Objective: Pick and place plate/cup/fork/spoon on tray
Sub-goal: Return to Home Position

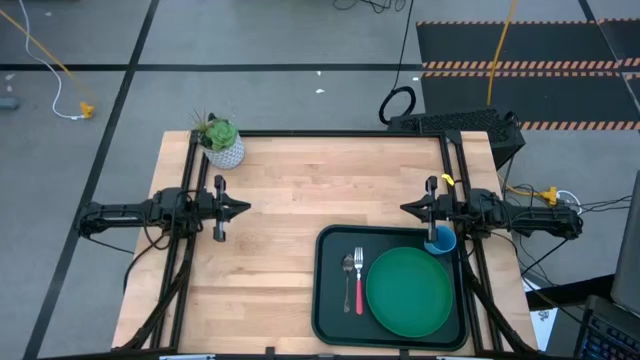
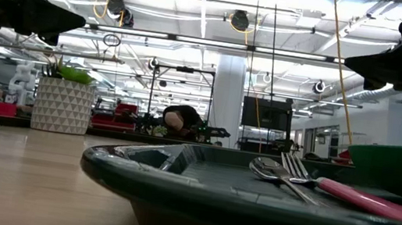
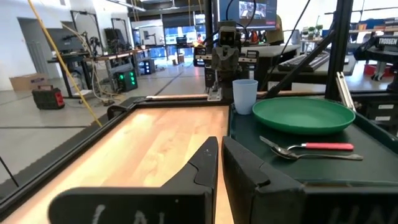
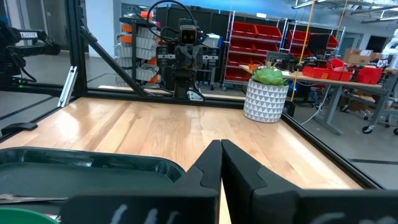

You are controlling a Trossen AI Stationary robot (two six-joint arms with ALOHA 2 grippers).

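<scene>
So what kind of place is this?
Most likely a robotics lab or workshop: there are racks of red storage bins, a workbench loaded with gear, and striped hazard tape on the floor.

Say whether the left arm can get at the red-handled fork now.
Probably yes: only bare wooden table and the dark tray's rim separate the left pincer from the red-handled metal fork; the all-metal spoon lies alongside.
</scene>
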